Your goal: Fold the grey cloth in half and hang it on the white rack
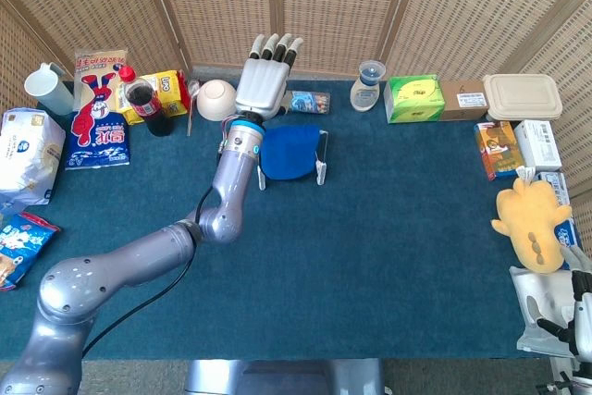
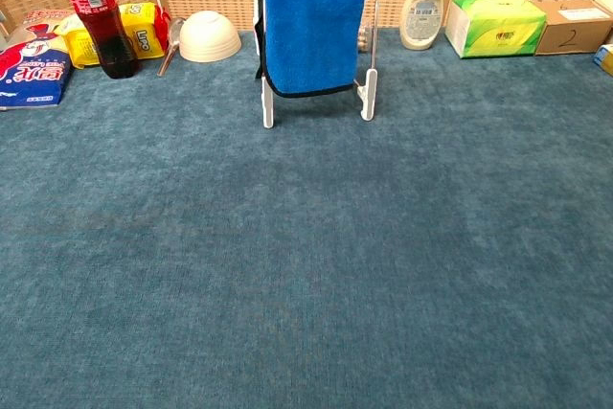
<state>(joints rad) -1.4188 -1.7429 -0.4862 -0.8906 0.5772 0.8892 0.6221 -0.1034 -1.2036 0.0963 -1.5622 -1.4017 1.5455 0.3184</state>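
- Left hand (image 1: 264, 76) has its fingers spread flat, holding nothing, just beside the rack's left end and a bit behind it.
- Cloth (image 2: 313, 37) (looks blue here) hangs folded over the white rack (image 2: 368, 93), bar running left-right, mid-bench.
- Right hand (image 1: 564, 316) sits well away at the near right edge; can't tell its state.

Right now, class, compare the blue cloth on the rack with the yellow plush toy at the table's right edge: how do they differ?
The blue cloth hangs folded over the white rack; the yellow plush toy lies flat on the table. The cloth is a flat sheet, the toy a stuffed, lobed shape. Both look soft, and no hand is touching either.
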